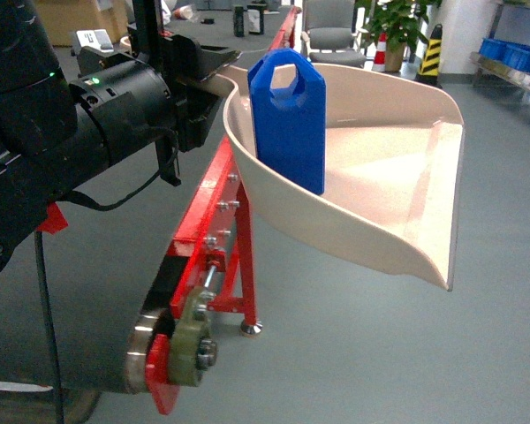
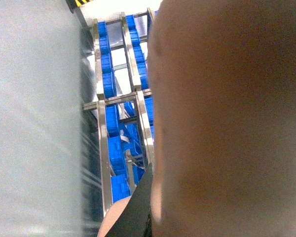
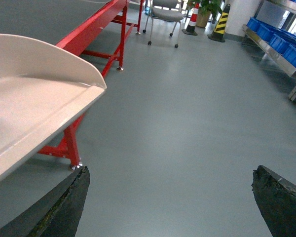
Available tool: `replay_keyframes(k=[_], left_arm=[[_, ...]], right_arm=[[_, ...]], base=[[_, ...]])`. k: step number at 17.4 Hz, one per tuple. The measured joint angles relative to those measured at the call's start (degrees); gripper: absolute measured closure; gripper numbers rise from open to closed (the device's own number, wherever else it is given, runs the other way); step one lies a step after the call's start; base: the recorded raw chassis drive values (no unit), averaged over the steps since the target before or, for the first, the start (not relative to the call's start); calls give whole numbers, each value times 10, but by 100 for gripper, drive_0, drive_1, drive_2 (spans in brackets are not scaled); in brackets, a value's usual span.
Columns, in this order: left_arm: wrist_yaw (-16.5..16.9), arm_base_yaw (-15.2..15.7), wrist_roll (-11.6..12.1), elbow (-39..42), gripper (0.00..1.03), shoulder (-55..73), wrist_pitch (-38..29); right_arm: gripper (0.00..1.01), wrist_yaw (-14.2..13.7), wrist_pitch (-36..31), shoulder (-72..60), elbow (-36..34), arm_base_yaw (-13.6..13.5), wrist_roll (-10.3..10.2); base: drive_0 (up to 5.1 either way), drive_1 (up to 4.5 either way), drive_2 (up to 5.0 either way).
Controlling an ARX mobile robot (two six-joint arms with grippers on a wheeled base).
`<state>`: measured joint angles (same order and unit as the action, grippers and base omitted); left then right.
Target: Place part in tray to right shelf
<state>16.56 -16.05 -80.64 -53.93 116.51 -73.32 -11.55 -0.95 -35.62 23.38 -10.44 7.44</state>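
Part point(image 1: 287, 119), bright blue, stands upright inside the tray point(image 1: 397, 177), leaning against the curved left wall. Its box-shaped body narrows into a rounded top tab pierced by a hexagonal hole. The tray is a cream plastic scoop with raised curved walls and a flat wide lip that points toward the lower right of the head view; it hangs in the air above the grey floor point(image 1: 442, 353), beside the red conveyor frame point(image 1: 214, 208).

At the tray's rear end, where the walls narrow, sits the black left gripper point(image 1: 194, 88), with the thick black forearm stretching in from the left edge of the head view. Whether its jaws are clamped on the tray I cannot tell, since the contact is hidden behind the housing; the right half of the left wrist view is filled by a blurred brown surface pressed close to the lens.

The right gripper point(image 3: 170, 202) hovers high over the floor with its two dark fingers point(image 3: 64, 207) spread wide and nothing between them. The tray's lip lies up and to its left, apart from the fingers.

Farther off along the right wall runs a steel shelf point(image 3: 281, 57) loaded with blue crates point(image 3: 266, 34). Near it stand a grey chair point(image 3: 165, 12), a striped cone point(image 3: 220, 22) and a potted plant point(image 1: 397, 22).
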Motion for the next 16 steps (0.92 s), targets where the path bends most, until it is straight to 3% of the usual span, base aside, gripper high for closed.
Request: replay_keyframes(k=[16], left_arm=[[1, 0, 0, 0, 88, 0, 0]], right_arm=[[3, 0, -1, 0, 0, 0, 0]], base=[[507, -239, -239]])
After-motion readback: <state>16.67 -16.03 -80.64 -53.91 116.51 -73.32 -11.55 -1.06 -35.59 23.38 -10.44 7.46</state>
